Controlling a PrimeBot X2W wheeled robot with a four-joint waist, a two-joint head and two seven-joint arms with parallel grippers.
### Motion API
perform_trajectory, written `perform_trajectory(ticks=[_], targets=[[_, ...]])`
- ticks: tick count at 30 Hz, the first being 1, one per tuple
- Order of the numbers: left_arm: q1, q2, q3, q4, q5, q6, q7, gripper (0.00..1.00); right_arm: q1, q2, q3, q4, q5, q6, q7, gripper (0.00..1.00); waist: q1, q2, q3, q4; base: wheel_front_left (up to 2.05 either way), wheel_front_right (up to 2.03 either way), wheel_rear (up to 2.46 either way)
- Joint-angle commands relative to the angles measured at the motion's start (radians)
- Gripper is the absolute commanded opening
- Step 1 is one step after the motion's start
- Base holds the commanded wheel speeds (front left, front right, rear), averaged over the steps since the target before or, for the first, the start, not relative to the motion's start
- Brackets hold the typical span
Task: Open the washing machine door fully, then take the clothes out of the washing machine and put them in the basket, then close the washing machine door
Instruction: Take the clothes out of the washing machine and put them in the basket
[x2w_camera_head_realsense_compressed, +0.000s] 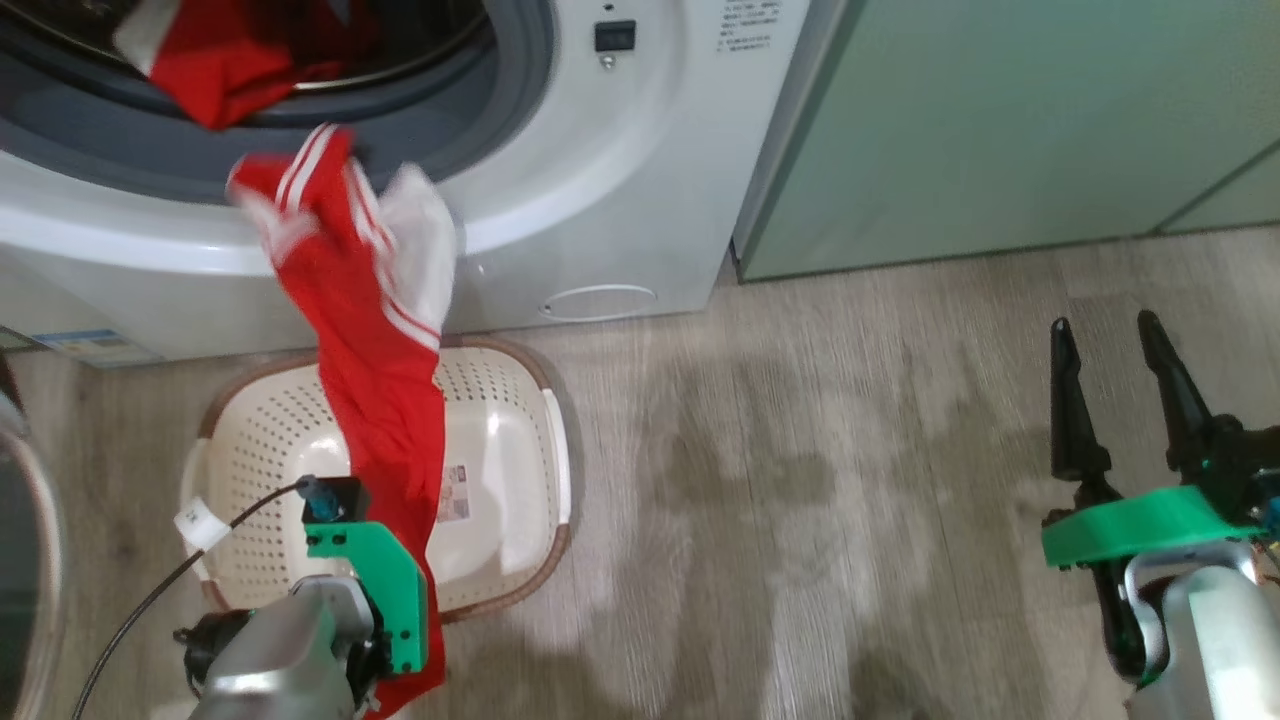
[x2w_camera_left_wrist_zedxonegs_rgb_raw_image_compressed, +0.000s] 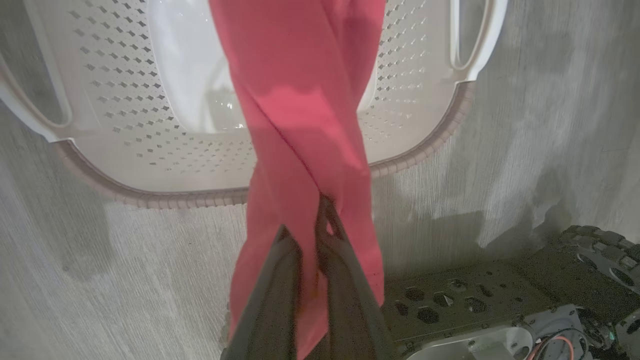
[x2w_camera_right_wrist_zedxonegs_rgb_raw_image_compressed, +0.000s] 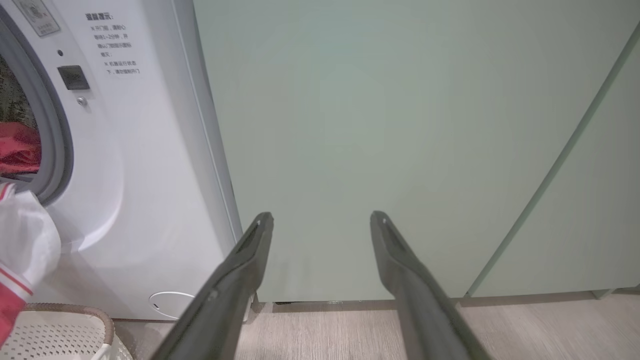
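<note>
Left jaws clenched on the red garment (x2w_camera_head_realsense_compressed: 375, 400). In the left wrist view both dark fingers (x2w_camera_left_wrist_zedxonegs_rgb_raw_image_compressed: 280, 280) pinched a twisted fold of it (x2w_camera_left_wrist_zedxonegs_rgb_raw_image_compressed: 300, 100), with cloth wrapped on either side of them. The garment ran as a long strip from the lip of the drum opening down over the basket (x2w_camera_head_realsense_compressed: 270, 440) to my left wrist at the lower left of the head view. Its upper end, with white stripes and a white patch, was blurred, so I could not tell whether it touched the lip.

The basket sat on the wood-look floor (x2w_camera_head_realsense_compressed: 800, 450) just in front of the washing machine (x2w_camera_head_realsense_compressed: 620, 180). Its brown rim (x2w_camera_left_wrist_zedxonegs_rgb_raw_image_compressed: 175, 197) was close beyond my left fingertips. The strip hung above the basket's inside, not lying in it.

A second red piece (x2w_camera_head_realsense_compressed: 230, 70) lay in the drum, spilling onto the grey rubber ring.

A slice of the washing machine door (x2w_camera_head_realsense_compressed: 15, 540) showed at the far left edge, swung open.

Right jaws released and holding nothing. The fingers (x2w_camera_head_realsense_compressed: 1070, 400) were spread wide over bare floor, well apart from the basket. In the right wrist view they (x2w_camera_right_wrist_zedxonegs_rgb_raw_image_compressed: 240, 280) pointed at the pale green cabinet (x2w_camera_right_wrist_zedxonegs_rgb_raw_image_compressed: 400, 125) beside the machine (x2w_camera_right_wrist_zedxonegs_rgb_raw_image_compressed: 150, 175).
</note>
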Motion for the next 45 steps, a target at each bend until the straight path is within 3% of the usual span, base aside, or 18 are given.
perform_trajectory(ticks=[1, 16, 18, 19, 20, 31, 45], targets=[[0.000, 0.035, 0.027, -0.009, -0.006, 0.010, -0.002, 0.00, -0.024, -0.017, 0.019, -0.034, 0.006, -0.001, -0.006, 1.00, 0.0000, 0.0000, 0.019, -0.011, 0.00, 0.00, 0.00], [-0.070, 0.063, 0.051, -0.009, -0.036, 0.071, -0.142, 0.00, -0.052, -0.014, 0.009, -0.039, 0.002, -0.001, -0.006, 1.00, 0.0000, 0.0000, 0.064, -0.029, 0.00, 0.00, 0.00], [-0.071, 0.063, 0.054, -0.009, -0.041, 0.072, -0.160, 0.45, -0.054, -0.013, 0.009, -0.038, 0.001, -0.001, -0.006, 1.00, 0.0000, 0.0000, 0.064, -0.029, 0.00, 0.00, 0.00], [-0.071, 0.063, 0.054, -0.009, -0.043, 0.071, -0.163, 0.95, -0.054, -0.013, 0.009, -0.038, 0.001, -0.001, -0.006, 1.00, 0.0000, 0.0000, 0.063, -0.029, 0.00, 0.00, 0.00], [-0.071, 0.063, 0.054, -0.009, -0.045, 0.069, -0.166, 1.00, -0.054, -0.013, 0.008, -0.037, 0.001, -0.001, -0.006, 1.00, 0.0000, 0.0000, 0.062, -0.029, 0.00, 0.00, 0.00], [-0.046, 0.053, 0.061, -0.009, -0.068, 0.042, -0.300, 1.00, -0.018, -0.011, 0.005, -0.025, 0.002, -0.001, -0.006, 1.00, 0.0000, 0.0000, -0.017, -0.016, 0.00, 0.00, 0.00], [0.051, 0.085, 0.075, -0.049, -0.096, -0.018, -0.526, 1.00, 0.084, -0.001, 0.015, -0.013, 0.008, -0.001, -0.006, 1.00, 0.0000, 0.0000, -0.221, 0.003, 0.00, 0.00, 0.00]])
